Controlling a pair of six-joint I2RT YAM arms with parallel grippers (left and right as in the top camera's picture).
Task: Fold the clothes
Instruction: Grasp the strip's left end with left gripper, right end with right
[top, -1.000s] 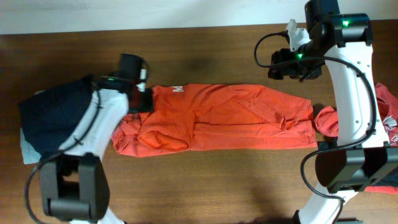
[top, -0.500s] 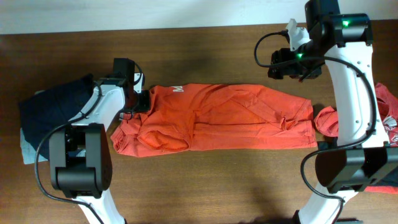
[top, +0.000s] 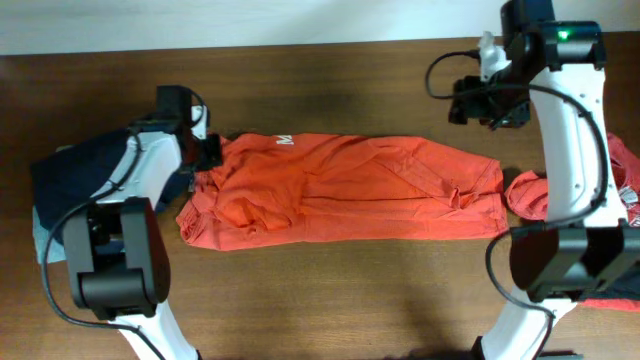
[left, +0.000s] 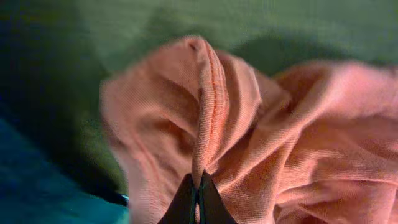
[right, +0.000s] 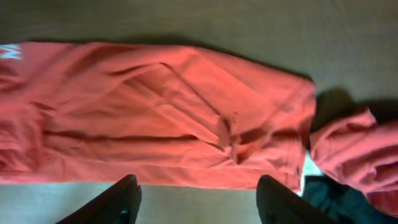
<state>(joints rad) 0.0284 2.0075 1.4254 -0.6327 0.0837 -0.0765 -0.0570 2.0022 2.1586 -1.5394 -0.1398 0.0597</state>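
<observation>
Orange shirt (top: 350, 190) spread lengthwise on the counter (top: 330, 290), a fold at its left end pinched in the closed left claw (left: 198, 194), right claw (right: 198, 198) held wide apart and empty, clear of the shirt, navy garment (top: 70, 185) heaped beside the left end, red clothes (top: 528, 192) just beside the right end.

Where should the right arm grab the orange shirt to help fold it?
Probably the orange shirt's far right corner, coming straight down from above. That end lies flat with bare table behind it, while a red garment crowds the nearer corner. The right gripper is open close by, and the left gripper pinches a fold at the opposite end.
</observation>
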